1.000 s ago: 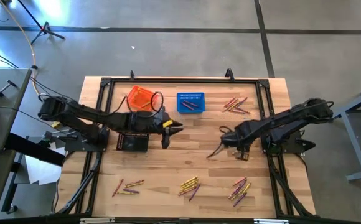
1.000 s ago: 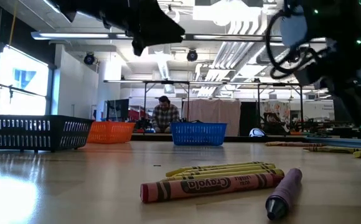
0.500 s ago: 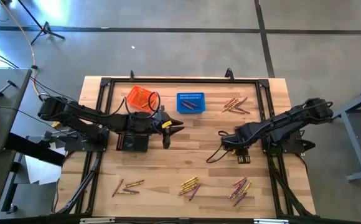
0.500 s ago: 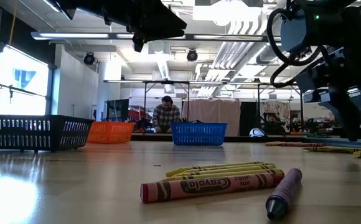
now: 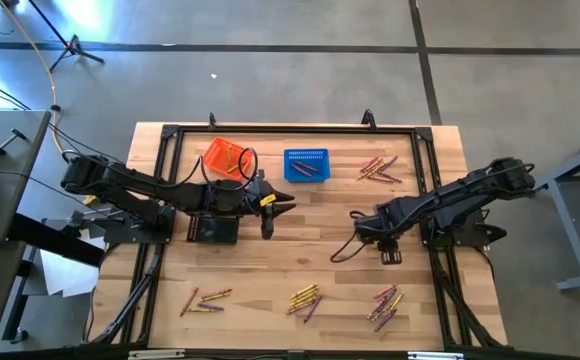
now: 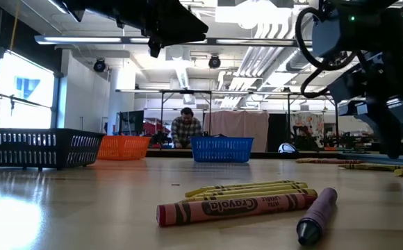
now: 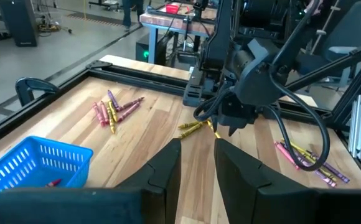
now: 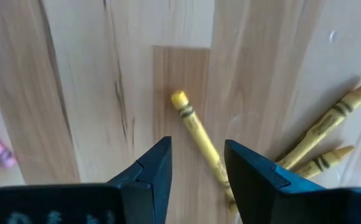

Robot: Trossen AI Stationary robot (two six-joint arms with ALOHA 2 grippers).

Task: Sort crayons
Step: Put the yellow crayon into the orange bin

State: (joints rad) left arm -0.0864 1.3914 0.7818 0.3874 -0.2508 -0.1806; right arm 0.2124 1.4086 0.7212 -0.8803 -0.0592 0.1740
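Wooden planks make up the table (image 5: pixel 300 255), which has a dark frame round its edge and both arms reaching in over the middle. A black mesh basket (image 5: pixel 213 228) sits directly under the left arm, an orange basket (image 5: pixel 223 157) lies just behind that arm's wrist, and a blue basket (image 5: pixel 306 165) stands just beyond the left gripper (image 5: pixel 282 207), with a few crayons inside.

That left gripper hangs above the table with its fingers (image 7: pixel 165 171) a small gap apart and nothing between them. The right gripper (image 8: pixel 196 165) points down close over the wood, its fingers apart and empty; a single yellow crayon (image 8: pixel 198 135) lies on the table in line with the gap between them, and more yellow crayons (image 8: pixel 320 134) lie just to one side.

Another loose heap of crayons (image 5: pixel 380 168) lies beyond the right gripper toward the far edge, and three heaps (image 5: pixel 306 298) lie along the near edge, well apart from both grippers.
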